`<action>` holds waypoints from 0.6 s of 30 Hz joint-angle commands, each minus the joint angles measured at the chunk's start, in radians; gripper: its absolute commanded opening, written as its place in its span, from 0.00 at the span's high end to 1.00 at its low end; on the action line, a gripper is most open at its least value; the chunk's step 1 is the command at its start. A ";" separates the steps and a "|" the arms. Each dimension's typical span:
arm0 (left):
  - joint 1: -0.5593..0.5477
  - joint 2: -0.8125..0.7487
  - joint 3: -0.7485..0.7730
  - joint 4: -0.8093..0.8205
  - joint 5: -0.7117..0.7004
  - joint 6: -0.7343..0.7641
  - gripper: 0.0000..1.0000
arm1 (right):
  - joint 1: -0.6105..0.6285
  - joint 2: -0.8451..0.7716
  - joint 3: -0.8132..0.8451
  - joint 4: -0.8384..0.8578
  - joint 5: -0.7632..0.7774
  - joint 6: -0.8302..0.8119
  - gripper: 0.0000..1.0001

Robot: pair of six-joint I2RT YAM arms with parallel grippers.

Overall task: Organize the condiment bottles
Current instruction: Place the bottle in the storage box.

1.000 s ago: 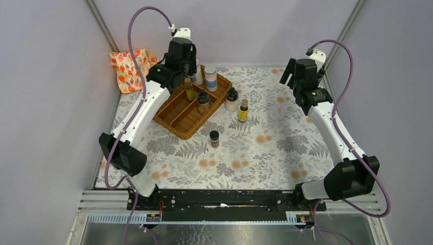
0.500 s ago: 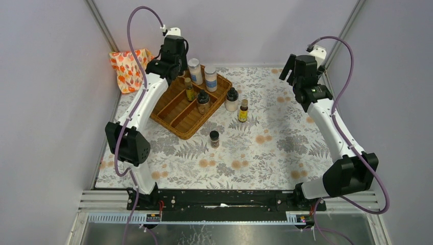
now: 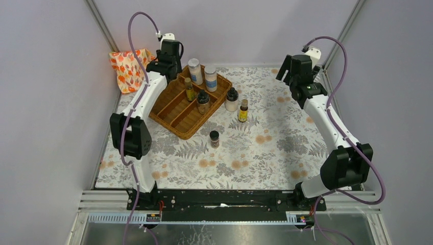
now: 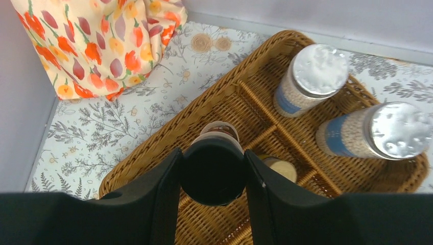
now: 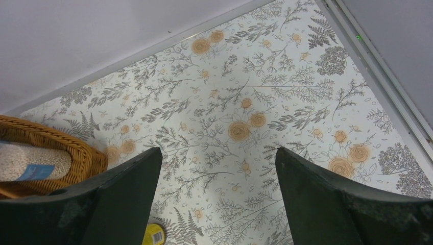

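Observation:
My left gripper (image 4: pixel 213 152) is shut on the black cap of a dark spice jar (image 4: pixel 213 171) and holds it over the far left part of the wicker tray (image 4: pixel 153 148); in the top view the gripper (image 3: pixel 169 65) hides this jar. Two silver-lidded white-filled jars (image 3: pixel 194 69) (image 3: pixel 210 76), a slim yellow bottle (image 3: pixel 189 90) and a dark jar (image 3: pixel 203 100) stand in the tray. On the mat right of the tray stand a black-capped jar (image 3: pixel 232 98), a yellow bottle (image 3: pixel 243 111) and a small spice jar (image 3: pixel 214 138). My right gripper (image 3: pixel 292 70) is open and empty at the far right.
The orange-patterned cloth (image 3: pixel 127 67) lies at the far left corner against the wall. The tray (image 3: pixel 178 120) has long slatted compartments. The right wrist view shows floral mat (image 5: pixel 240 127), the tray corner (image 5: pixel 76 153) and a yellow bottle top (image 5: pixel 153 235).
My left gripper has moved left and down with the jar, uncovering the silver-lidded jar behind it. My right gripper has shifted slightly left and back.

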 commanded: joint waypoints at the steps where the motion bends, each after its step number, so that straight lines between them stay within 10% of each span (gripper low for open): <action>1: 0.032 0.035 -0.031 0.085 -0.003 -0.020 1.00 | -0.005 0.020 0.038 0.045 -0.009 -0.001 0.11; 18: 0.082 0.152 -0.069 0.136 0.085 -0.047 1.00 | -0.007 0.049 0.038 0.059 -0.005 -0.009 0.11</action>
